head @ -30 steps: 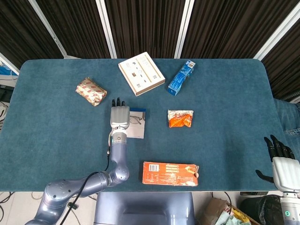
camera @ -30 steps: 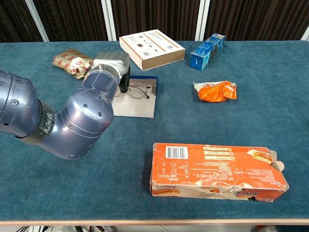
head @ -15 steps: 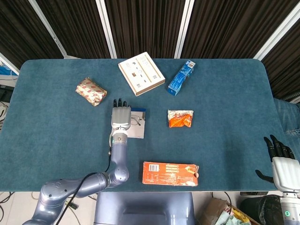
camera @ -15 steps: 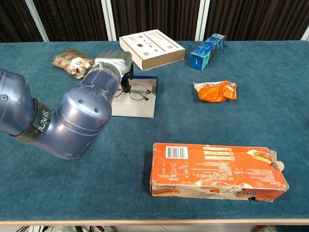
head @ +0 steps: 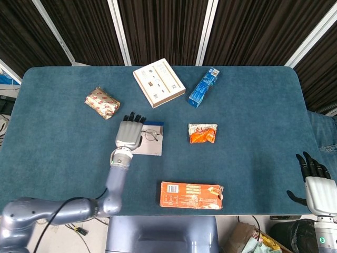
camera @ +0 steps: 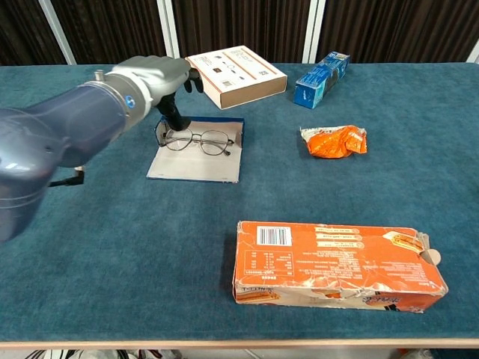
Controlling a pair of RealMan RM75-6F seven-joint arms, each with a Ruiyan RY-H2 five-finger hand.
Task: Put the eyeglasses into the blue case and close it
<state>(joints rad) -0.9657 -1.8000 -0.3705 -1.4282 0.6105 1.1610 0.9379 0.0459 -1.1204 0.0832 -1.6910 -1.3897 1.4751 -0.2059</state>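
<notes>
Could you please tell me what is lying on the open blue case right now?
The eyeglasses lie on the open case, lenses toward its far end. The left robot hand hangs over the case's far left corner, hiding that corner in the head view; contact with the glasses cannot be judged.

text: none legible; orange box (camera: 338,263) | print and barcode too small

Even, bright overhead light falls on both views, throwing only a soft short shadow under the left hand (camera: 153,75) and beside it, with a mild sheen on the arm's shell near the chest camera, which looks slightly soft and bulged.
</notes>
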